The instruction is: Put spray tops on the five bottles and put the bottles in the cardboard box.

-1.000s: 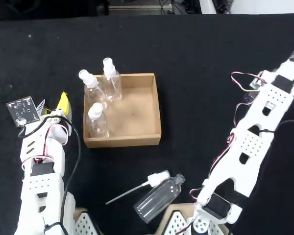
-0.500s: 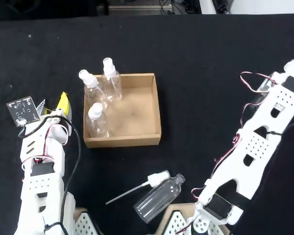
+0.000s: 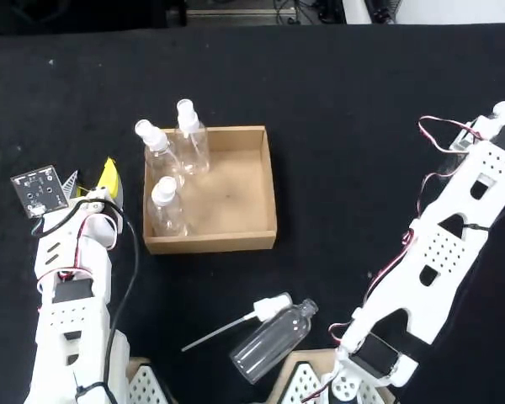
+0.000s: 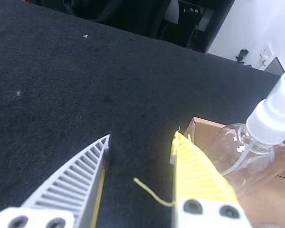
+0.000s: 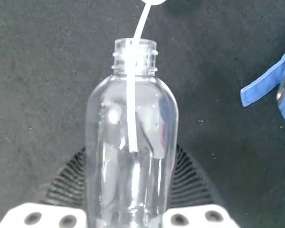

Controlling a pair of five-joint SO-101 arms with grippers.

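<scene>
I reckon three of the five are done. Three capped bottles (image 3: 167, 206) stand along the 9-to-11 o'clock side of the cardboard box (image 3: 210, 244). They look to be inside it, though the two near 11 o'clock lean over the wall in the high view, so I can't be sure.

My left gripper (image 4: 141, 137) is spread open and empty over the surface (image 3: 337, 101) at 9 o'clock of the box, with one capped bottle just beside its yellow finger.

My right gripper (image 5: 130, 190) is clamped around the fourth bottle (image 5: 130, 118). A dip tube (image 5: 131, 95) runs down through its neck, but the spray head (image 5: 153, 1) sits clear of the threads, so I judge that top not yet seated.

The fifth bottle (image 3: 273, 341) lies on its side at 5 o'clock of the box. Its neck is open, and its spray top (image 3: 269, 307) lies loose just beside it.

What's left is to seat the held bottle's top and box that bottle, then cap and box the last one.
</scene>
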